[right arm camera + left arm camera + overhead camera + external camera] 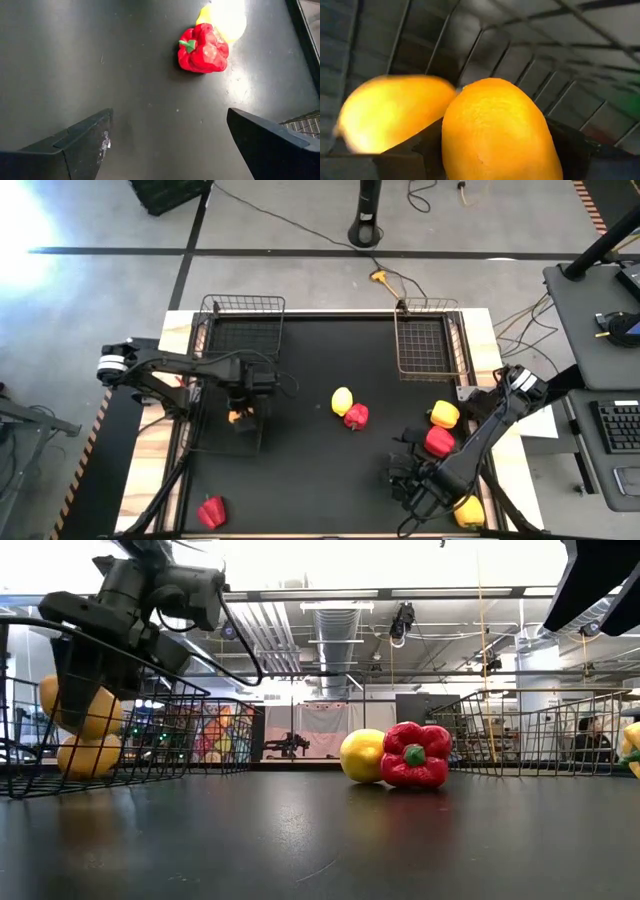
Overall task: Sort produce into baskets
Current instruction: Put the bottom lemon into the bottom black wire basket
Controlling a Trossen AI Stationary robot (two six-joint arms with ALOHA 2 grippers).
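My left gripper (240, 408) is shut on a yellow-orange lemon (85, 705) inside a wire basket (170, 745) at the table's left. A second lemon (88, 754) lies on that basket's floor right under it and shows behind it (395, 112) in the left wrist view. Near the front right, my right gripper (170, 145) stands open over bare table. Ahead of it a red pepper (202, 48) lies against another lemon (222, 17) at the table's middle. My left gripper pinches the lemon between its two fingers, one on each of two opposite sides (452, 145). The fingers come from above, pointing steeply down. The lemon hangs inside the basket just above the other lemon; whether the two touch I cannot tell.
Two more wire baskets stand at the far left (245, 305) and far right (430, 305). A yellow pepper (444, 414) and a red pepper (439, 441) lie beside my right arm, another yellow pepper (468, 510) at the front right, a red pepper (211, 511) at the front left.
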